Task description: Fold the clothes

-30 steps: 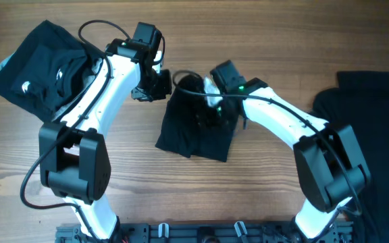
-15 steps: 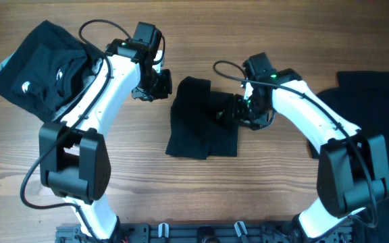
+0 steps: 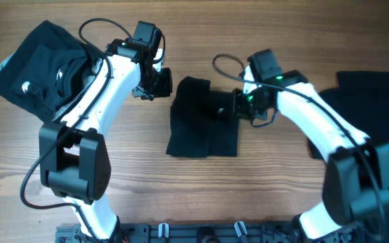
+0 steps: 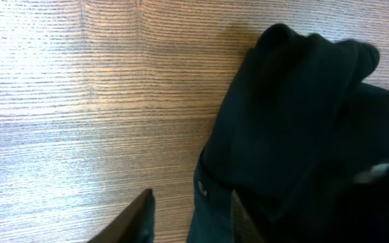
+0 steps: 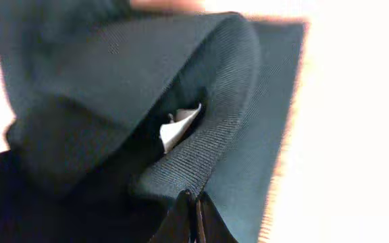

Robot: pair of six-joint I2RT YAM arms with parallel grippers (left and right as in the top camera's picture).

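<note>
Wooden desk [image 3: 269, 189] with light grain, seen from above, two white-and-black arms reaching in from the near edge. Middle T-shirt [image 3: 201, 128], black, lies folded into a rough rectangle at the centre of the desk, flat, a bit bunched at its top edge. Crumpled T-shirt [image 3: 36, 64], also black with small white marks, sits in a heap at the far left corner, partly under the left arm. Third T-shirt [image 3: 367, 101], black, spread at the right edge, partly under the right arm. Left hand [image 3: 155, 84] is just beside the upper left corner of the middle T-shirt; wrist view shows its fingers [image 4: 137, 217] parted some way, nothing gripped, the shirt's rounded folded edge [image 4: 296, 121] lying under and ahead of them with bare wood to the left, and a small label [image 4: 202, 189] on the hem. Right hand [image 3: 238, 106] is at the right edge of the middle T-shirt, upper part; wrist view shows its tips [image 5: 193, 216] closed together right against a raised fold of black ribbed cloth [image 5: 208, 101], cannot tell whether any cloth is caught between them. White tag [image 5: 179, 128] peeks out inside that fold
</note>
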